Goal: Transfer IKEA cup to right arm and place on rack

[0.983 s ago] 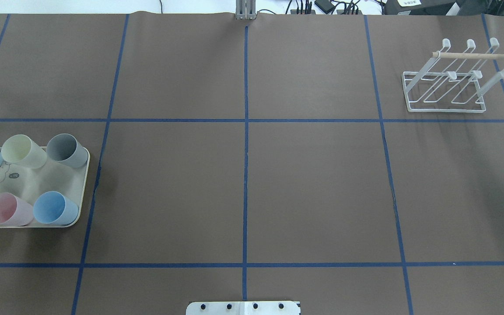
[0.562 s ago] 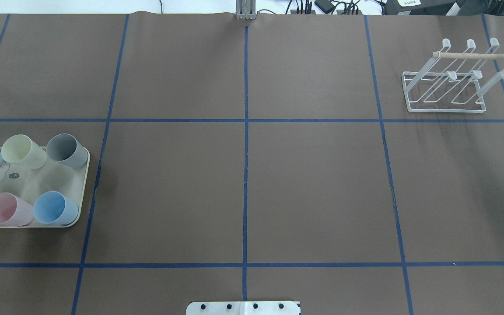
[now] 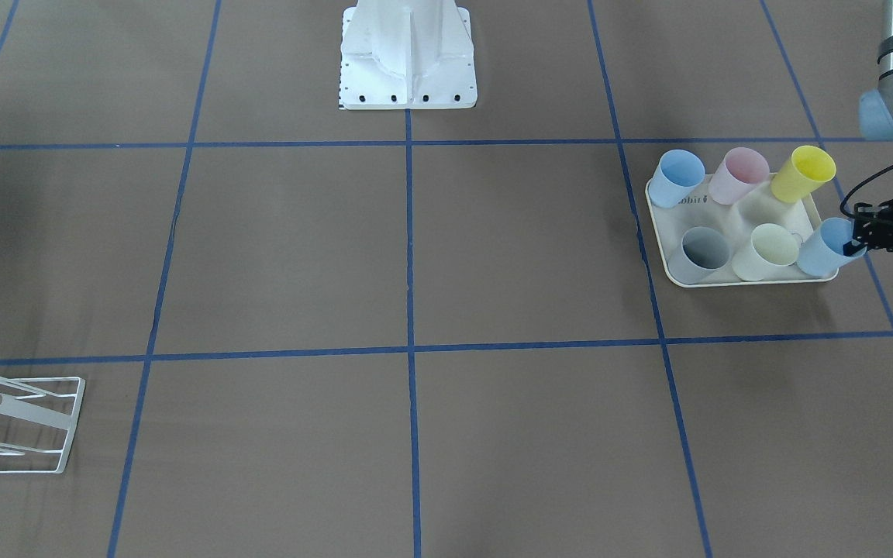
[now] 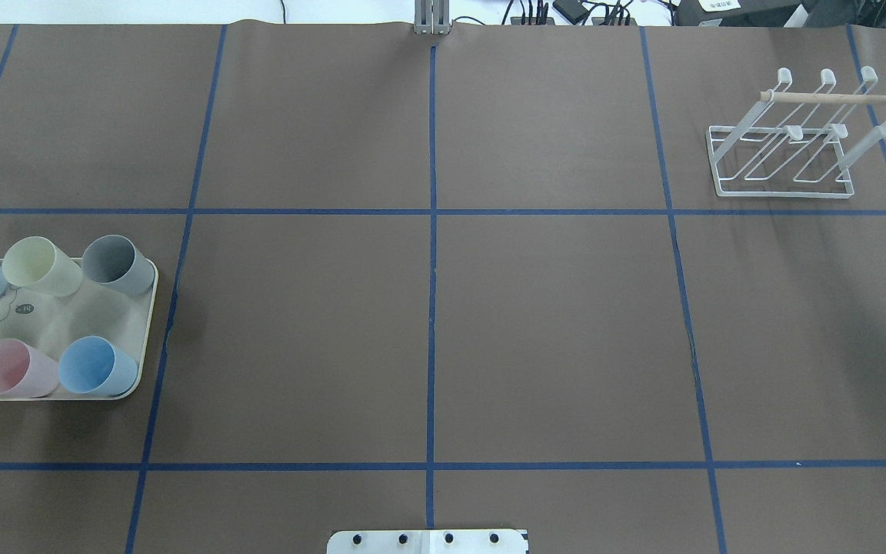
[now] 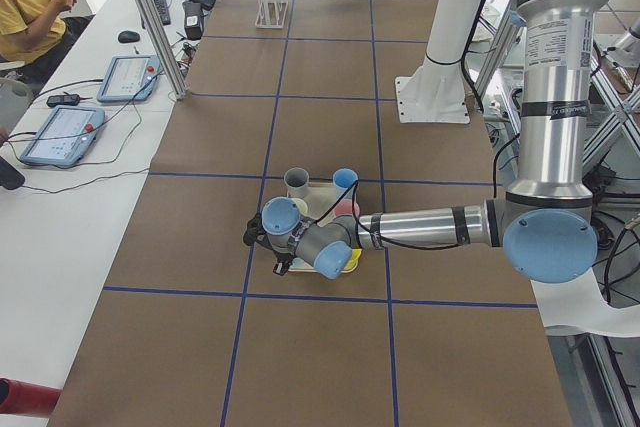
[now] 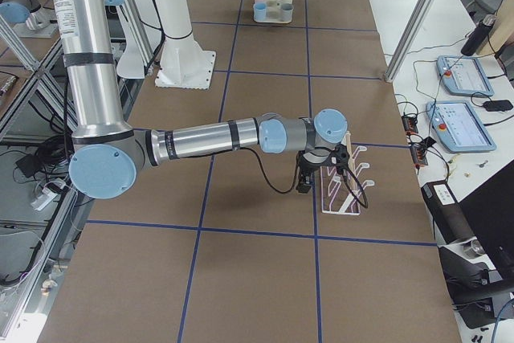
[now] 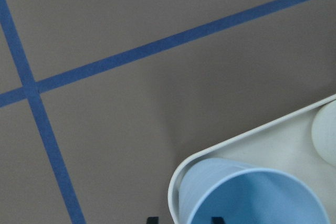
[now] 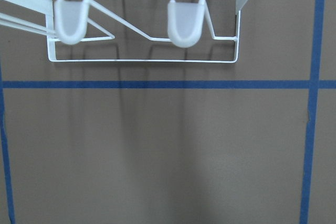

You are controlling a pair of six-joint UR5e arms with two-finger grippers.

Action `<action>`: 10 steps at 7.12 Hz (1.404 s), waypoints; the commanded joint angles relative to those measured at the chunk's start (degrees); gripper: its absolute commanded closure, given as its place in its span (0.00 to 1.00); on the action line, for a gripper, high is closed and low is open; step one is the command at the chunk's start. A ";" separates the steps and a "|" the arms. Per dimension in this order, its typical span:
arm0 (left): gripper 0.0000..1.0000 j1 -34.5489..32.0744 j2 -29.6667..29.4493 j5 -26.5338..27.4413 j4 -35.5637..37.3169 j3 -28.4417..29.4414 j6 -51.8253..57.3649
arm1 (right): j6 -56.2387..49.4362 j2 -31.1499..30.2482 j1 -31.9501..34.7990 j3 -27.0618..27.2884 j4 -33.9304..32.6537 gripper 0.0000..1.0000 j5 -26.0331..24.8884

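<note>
Look at the right side of the front view. You will see the cream tray [image 3: 749, 211] with six cups on it. Your left gripper [image 3: 853, 246] is at the tray's lower right corner, right at the blue IKEA cup [image 3: 820, 249].

In the left wrist view that cup fills the bottom right. Two dark fingertips [image 7: 152, 219] peek in at the bottom edge. One tip is outside the cup and one is inside its mouth, and the cup's wall runs between them. You can see a gap on each side of the wall, but this pincer is closing on the cup.

In the front view, a pale yellow cup [image 3: 770, 249] and a grey cup [image 3: 702, 252] stand in the same row. The row above has another blue cup [image 3: 679, 178], a pink cup [image 3: 739, 175] and a bright yellow cup [image 3: 803, 172].

The rack [image 4: 781, 150] stands well apart from the tray. It is in the upper right of the overhead view, on the brown table [image 4: 551, 331]. In the right side view your right gripper [image 6: 303, 182] hangs just beside the rack. The right wrist view shows the rack's white frame and two rounded prong tips [image 8: 185, 22] along the top. Its fingers show in the right side view, and that pincer is open.
</note>
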 commanded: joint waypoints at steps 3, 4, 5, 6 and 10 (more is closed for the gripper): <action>1.00 -14.72 3.20 -3.48 0.77 -10.00 -2.60 | 0.35 0.91 -1.39 -0.13 3.96 0.00 0.07; 1.00 -16.51 3.90 -3.48 0.69 -12.63 -5.13 | 1.57 1.18 -3.48 -0.32 7.82 0.00 -0.02; 1.00 -16.27 3.30 -2.96 0.68 -15.52 -14.11 | 8.72 1.44 -5.85 1.25 11.87 0.00 -0.11; 1.00 -15.65 2.07 -3.65 0.68 -17.55 -19.16 | 16.62 1.62 -8.57 1.61 19.13 0.00 -0.54; 1.00 2.75 -12.23 -6.12 0.60 -18.72 -35.60 | 52.74 15.27 -25.51 1.44 34.23 0.00 -6.40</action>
